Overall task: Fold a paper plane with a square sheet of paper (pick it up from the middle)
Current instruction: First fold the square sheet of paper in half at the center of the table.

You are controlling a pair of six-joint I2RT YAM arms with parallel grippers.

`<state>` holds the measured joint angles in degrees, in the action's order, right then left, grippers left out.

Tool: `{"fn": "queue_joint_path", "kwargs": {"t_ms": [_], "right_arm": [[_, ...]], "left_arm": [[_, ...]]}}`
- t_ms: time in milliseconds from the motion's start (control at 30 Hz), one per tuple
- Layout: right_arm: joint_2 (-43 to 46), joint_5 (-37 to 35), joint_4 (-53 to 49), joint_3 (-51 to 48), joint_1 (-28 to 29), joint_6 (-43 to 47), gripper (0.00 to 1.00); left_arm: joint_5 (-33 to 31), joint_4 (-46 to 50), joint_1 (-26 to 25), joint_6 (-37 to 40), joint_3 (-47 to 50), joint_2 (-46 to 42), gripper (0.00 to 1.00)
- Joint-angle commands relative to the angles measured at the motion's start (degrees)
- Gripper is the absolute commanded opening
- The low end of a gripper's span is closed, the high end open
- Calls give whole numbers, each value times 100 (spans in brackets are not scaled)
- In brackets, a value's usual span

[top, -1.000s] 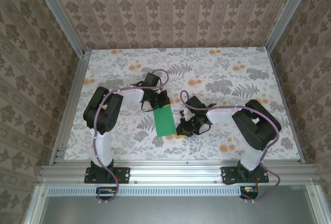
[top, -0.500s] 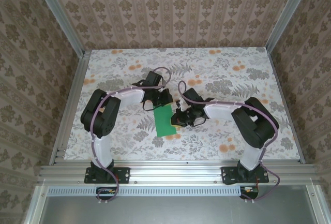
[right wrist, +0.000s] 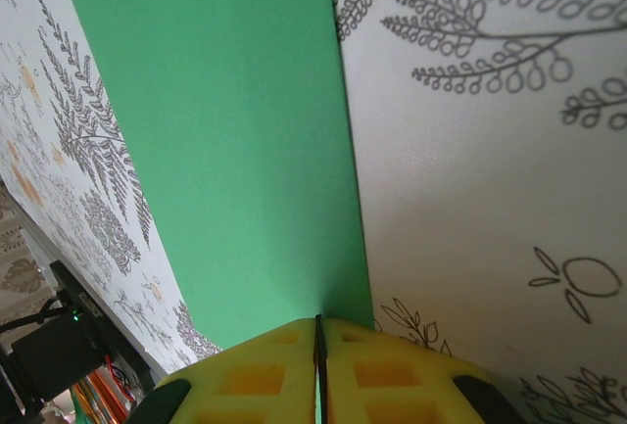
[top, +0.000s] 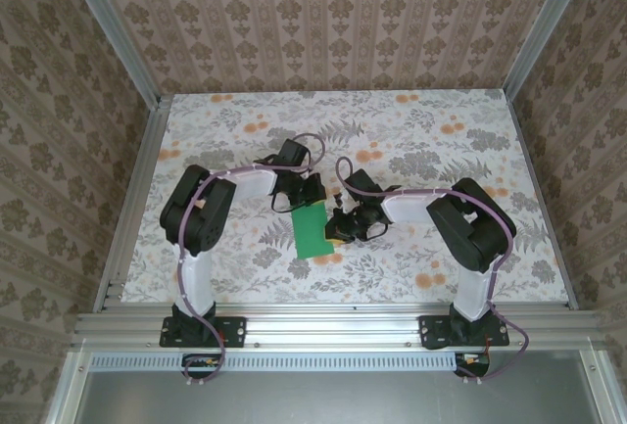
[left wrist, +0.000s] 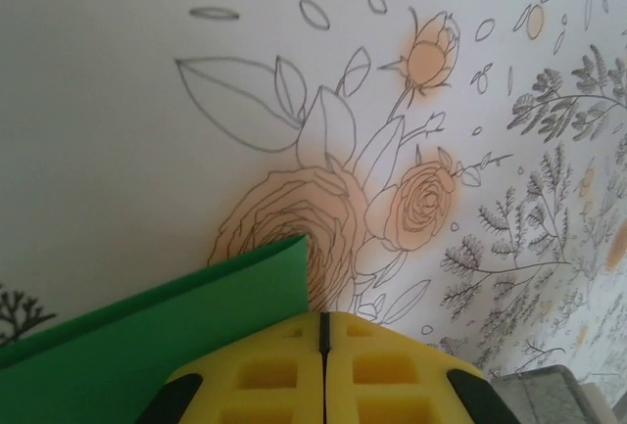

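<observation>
The square sheet of paper (top: 312,233) lies on the table as a narrow bright-green rectangle, folded in half lengthwise. My left gripper (top: 306,197) rests at its far end, jaws shut. In the left wrist view the closed yellow fingertips (left wrist: 323,318) sit beside a corner of the paper (left wrist: 147,331), which runs under the left finger. My right gripper (top: 336,228) is at the paper's right long edge, slightly open. Its tips (right wrist: 316,321) sit on the paper (right wrist: 225,130) just inside that edge, and nothing is visibly held between them.
The flower-printed table cover (top: 441,150) spreads out on all sides of the paper. Aluminium rails (top: 323,326) frame the table, with wallpapered walls at the back and sides. Both arms' bases stand near the front corners.
My right gripper has slid from the paper's near right corner up along its right edge toward the middle. The left gripper has stayed at the far end.
</observation>
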<state>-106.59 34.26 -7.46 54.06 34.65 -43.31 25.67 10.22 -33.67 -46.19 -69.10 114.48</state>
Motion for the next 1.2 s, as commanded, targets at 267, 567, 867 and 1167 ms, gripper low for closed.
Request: {"fn": "queue_joint_path", "kwargs": {"t_ms": [267,567,867,1167], "right_arm": [[139,-45,-469,-585,70,-2,11],[92,-97,-413,-818,128,-99,11],[241,-52,-387,-791,129,-114,11],[1422,-1251,-754,147,357,262,26]], "left_arm": [[-536,322,114,424,-298,412,7],[-510,435,245,762,-750,532,11],[-353,570,593,1064,-1133,596,18],[-1130,1525,901,979,-973,-743,51]]}}
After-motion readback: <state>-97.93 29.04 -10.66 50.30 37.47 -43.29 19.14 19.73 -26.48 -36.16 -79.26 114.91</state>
